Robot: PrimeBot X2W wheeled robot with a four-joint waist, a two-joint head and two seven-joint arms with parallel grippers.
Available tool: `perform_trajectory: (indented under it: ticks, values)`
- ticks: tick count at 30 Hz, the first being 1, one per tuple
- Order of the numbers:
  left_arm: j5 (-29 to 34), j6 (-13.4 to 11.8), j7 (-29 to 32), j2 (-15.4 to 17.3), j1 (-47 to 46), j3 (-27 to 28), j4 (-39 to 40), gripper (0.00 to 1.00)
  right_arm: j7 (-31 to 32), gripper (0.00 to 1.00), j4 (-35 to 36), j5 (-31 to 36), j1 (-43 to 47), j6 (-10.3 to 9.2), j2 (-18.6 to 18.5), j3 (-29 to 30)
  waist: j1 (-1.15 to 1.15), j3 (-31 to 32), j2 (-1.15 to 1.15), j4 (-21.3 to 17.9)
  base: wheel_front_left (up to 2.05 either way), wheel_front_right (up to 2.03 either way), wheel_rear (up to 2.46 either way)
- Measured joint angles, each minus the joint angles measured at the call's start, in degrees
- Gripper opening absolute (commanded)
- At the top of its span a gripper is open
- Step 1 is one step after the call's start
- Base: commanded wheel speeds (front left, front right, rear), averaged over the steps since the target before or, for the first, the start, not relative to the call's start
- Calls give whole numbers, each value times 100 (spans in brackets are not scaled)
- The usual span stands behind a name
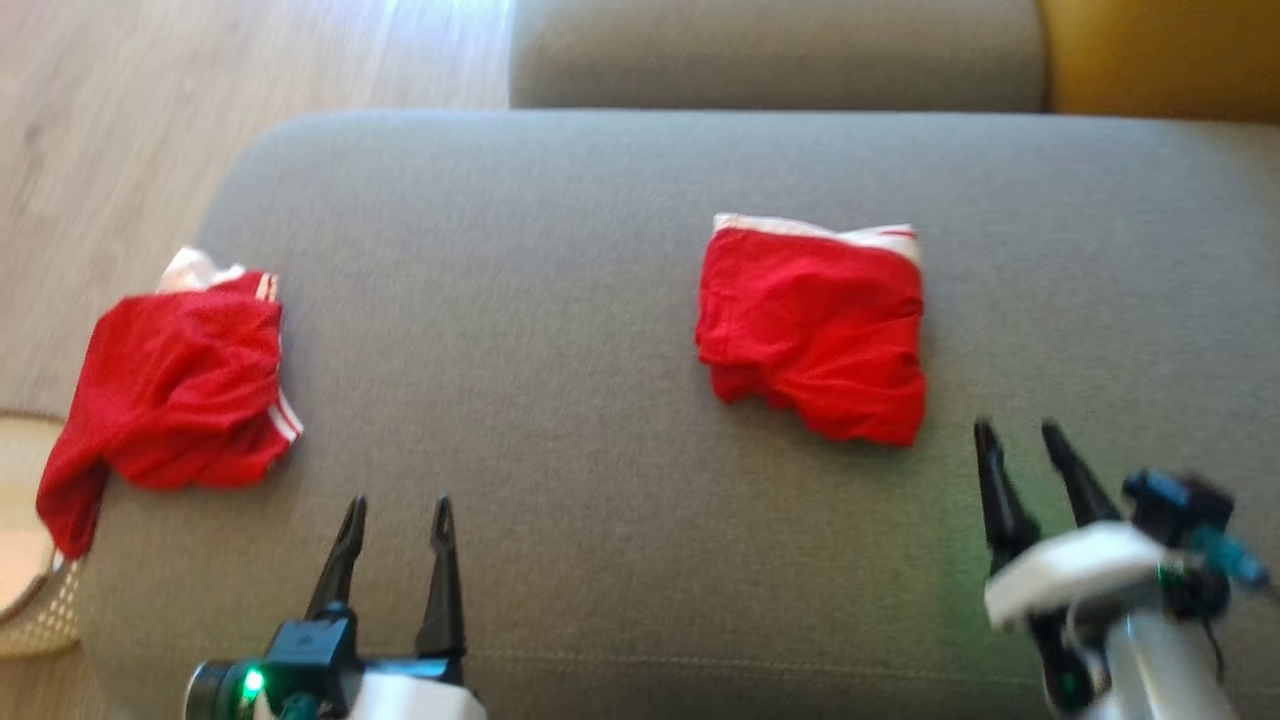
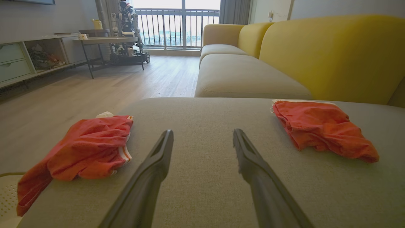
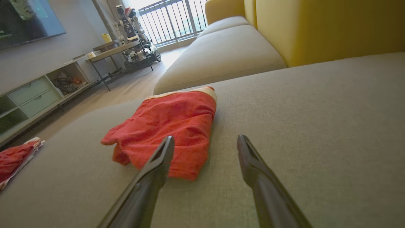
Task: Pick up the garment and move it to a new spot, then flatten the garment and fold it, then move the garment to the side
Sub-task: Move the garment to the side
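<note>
L tool [image 1: 398,503] + R tool [image 1: 1018,428] both wide, empty, over cushion [image 1: 560,300]; R near folded garment [image 1: 815,325]

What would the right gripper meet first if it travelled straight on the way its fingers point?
Probably the right side of the folded red garment; the open right gripper has one finger lined up with that garment. Depth is unclear.

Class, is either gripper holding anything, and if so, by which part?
Nothing is held. The left gripper and right gripper are open, clear of the folded garment and the crumpled garment.
</note>
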State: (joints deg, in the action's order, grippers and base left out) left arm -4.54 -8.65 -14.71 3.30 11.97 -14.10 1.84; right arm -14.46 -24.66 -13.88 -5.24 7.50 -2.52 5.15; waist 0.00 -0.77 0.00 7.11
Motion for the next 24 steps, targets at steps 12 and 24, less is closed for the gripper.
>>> perform_trajectory:
  ticks: [12, 24]
  values:
    - [-77, 0, 0, -4, -657, -564, -43, 100, 391, 100, -2749, -1182, -2636, 0, -238, 368, 0, -778, 0, 472, 0, 0, 0]
    - [-226, -45, 0, -16, -1006, -765, -143, 100, 736, 0, -3682, -1974, -3289, 0, -471, -364, 1, -1004, 0, 655, 0, 0, 0]
